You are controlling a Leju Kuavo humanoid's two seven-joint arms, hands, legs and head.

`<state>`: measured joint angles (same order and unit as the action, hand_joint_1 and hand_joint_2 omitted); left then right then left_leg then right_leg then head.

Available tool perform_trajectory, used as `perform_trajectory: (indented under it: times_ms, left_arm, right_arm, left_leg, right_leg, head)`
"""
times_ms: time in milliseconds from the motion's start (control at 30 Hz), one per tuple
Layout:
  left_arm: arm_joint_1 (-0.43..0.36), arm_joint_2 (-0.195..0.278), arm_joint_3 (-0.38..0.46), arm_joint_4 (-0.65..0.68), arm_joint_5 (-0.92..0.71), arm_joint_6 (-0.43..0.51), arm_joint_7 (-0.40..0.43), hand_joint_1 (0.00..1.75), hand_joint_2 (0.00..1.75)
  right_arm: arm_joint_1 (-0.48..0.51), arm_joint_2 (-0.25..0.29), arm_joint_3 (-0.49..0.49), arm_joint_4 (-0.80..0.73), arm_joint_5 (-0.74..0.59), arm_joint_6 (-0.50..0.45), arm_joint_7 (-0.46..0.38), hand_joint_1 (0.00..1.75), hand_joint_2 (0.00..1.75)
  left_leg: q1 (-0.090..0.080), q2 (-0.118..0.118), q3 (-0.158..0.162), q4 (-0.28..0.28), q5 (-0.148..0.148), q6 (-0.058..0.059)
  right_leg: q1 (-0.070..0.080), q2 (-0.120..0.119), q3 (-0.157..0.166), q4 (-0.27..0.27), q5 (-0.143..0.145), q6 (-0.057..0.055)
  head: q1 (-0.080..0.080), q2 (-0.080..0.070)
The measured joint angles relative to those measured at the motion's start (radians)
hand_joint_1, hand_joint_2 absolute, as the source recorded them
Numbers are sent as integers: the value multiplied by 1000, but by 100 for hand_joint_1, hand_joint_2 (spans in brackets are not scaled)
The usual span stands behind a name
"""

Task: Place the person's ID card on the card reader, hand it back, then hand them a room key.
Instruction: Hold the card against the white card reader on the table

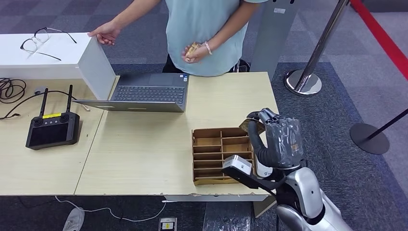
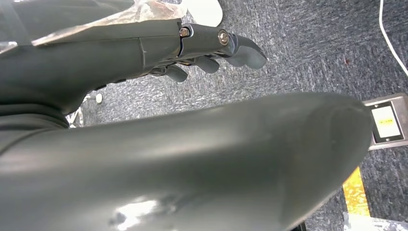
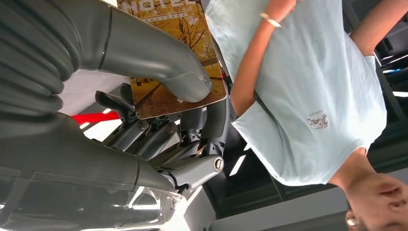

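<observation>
Nearest the head camera, the right hand (image 1: 278, 139) is raised just past the right end of the cardboard divider tray (image 1: 222, 155), thumb and fingers pinching a room key card (image 3: 179, 62) whose printed face shows a tree scene and hotel lettering in the right wrist view. That grip looks firm at the card's lower part, with most of the card standing free above the thumb, so a taker has plenty to catch hold of. Down beside the robot's body hangs the left hand (image 2: 202, 48), fingers loosely apart over the carpet and holding nothing. Beyond the tray, toward the middle of the table (image 1: 144, 154), sits an open laptop (image 1: 144, 94), and well to the tray's left lies a black controller with two antennas (image 1: 53, 127). Farthest from the tray stands the person (image 1: 202, 29), one hand (image 1: 192, 52) held at the chest and seemingly holding something small, the other resting on a white box (image 1: 48, 53) with glasses (image 1: 41, 41) on it. Judging by this, the step in hand is handing over the key: extend the card forward across the table toward the person's free reach, keep it level and edge-out, and let go only once they have hold.
</observation>
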<state>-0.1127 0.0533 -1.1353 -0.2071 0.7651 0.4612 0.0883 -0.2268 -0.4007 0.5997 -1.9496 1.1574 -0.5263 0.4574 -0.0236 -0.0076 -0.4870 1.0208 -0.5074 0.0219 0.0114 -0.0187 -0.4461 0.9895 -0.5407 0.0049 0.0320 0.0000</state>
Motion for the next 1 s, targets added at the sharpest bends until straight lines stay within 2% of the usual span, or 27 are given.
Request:
perform_trajectory:
  times_ms: [500, 1000]
  left_arm:
    - [1, 1, 0, 0, 8, 3, 8, 0, 0]
    - [1, 1, 0, 0, 8, 3, 6, 0, 0]
  right_arm:
    - [70, -9, -26, 38, 143, 10, 53, 175, 175]
    - [140, -31, -76, 119, 184, 6, 88, 175, 175]
  left_leg:
    - [0, 0, -1, 0, 0, 0]
    - [0, 0, -1, 0, 0, 0]
  right_leg:
    - [0, 0, -1, 0, 0, 0]
    - [0, 0, -1, 0, 0, 0]
  head:
    - [0, 0]
    - [0, 0]
